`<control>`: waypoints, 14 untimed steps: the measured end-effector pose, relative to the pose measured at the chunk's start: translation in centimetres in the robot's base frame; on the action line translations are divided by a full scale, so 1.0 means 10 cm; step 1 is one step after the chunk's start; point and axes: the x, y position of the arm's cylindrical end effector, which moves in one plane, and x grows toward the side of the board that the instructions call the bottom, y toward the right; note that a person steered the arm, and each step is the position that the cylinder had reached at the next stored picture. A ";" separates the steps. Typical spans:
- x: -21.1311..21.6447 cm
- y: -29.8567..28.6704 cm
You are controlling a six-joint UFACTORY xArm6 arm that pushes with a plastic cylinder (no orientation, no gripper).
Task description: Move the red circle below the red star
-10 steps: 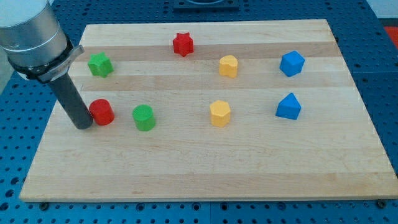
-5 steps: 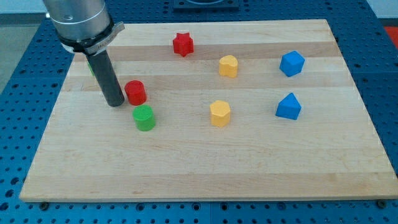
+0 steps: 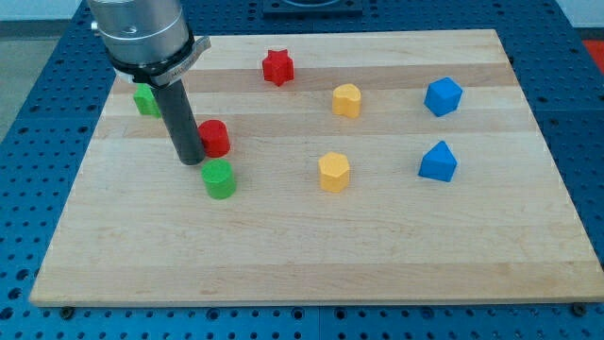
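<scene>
The red circle (image 3: 216, 138) lies on the wooden board left of centre. My tip (image 3: 190, 159) touches its left side. The red star (image 3: 277, 67) sits near the view's top, up and to the right of the red circle. A green circle (image 3: 219, 178) lies just below the red circle, close to my tip.
A green star (image 3: 144, 99) is partly hidden behind the rod at the upper left. Two yellow blocks (image 3: 346, 99) (image 3: 333, 172) lie right of centre. Two blue blocks (image 3: 443, 96) (image 3: 438, 161) lie at the right. The board's (image 3: 311, 255) left edge is near the rod.
My tip has moved right and slightly up, pushing the red circle from the board's left side towards the centre, to just above the green circle. The other blocks have not moved.
</scene>
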 end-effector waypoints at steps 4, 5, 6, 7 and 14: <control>-0.25 0.09; -0.25 0.18; -0.39 0.35; -0.44 0.41; -0.44 0.65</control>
